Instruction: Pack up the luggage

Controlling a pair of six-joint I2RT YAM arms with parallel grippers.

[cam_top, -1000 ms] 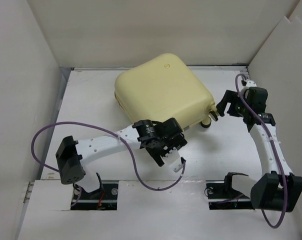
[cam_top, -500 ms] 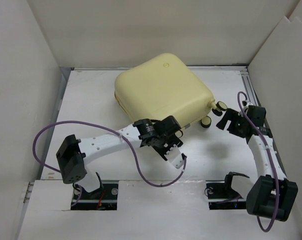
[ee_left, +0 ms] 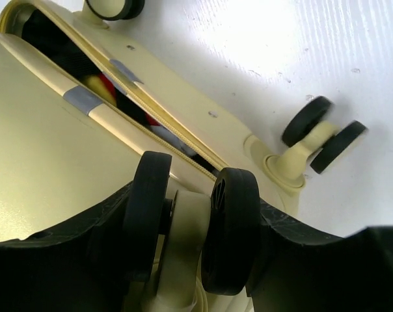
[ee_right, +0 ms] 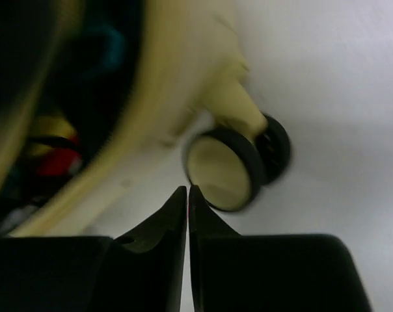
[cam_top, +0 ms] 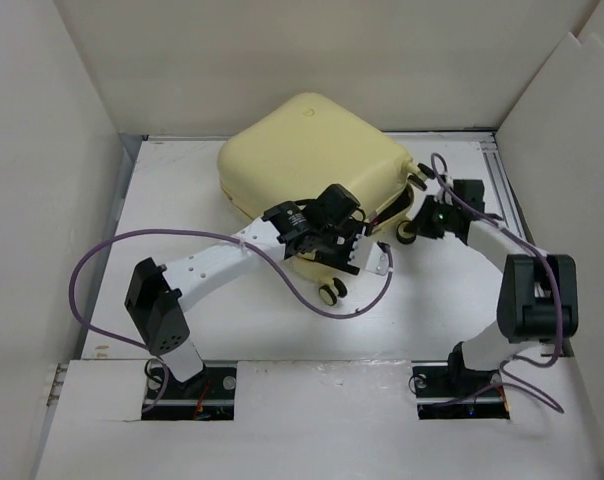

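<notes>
White table (cam_top: 182, 210), white boards (cam_top: 42, 150) on three sides. Pale-yellow hard-shell suitcase (cam_top: 307, 160) lies flat at the table's far centre, wheeled end toward the arms. Its shells are parted a crack along the seam; black lining and red and yellow contents (ee_left: 102, 88) show in the gap. Left tool (ee_left: 191, 237) is at the case's near edge, half closed, fingers (ee_left: 73, 240) clamped either side of a black-and-cream twin wheel (ee_left: 190, 221). Right tool (ee_right: 187, 195) is at the case's right corner, fingers pressed together, holding nothing, just beside another cream-faced wheel (ee_right: 222, 172).
</notes>
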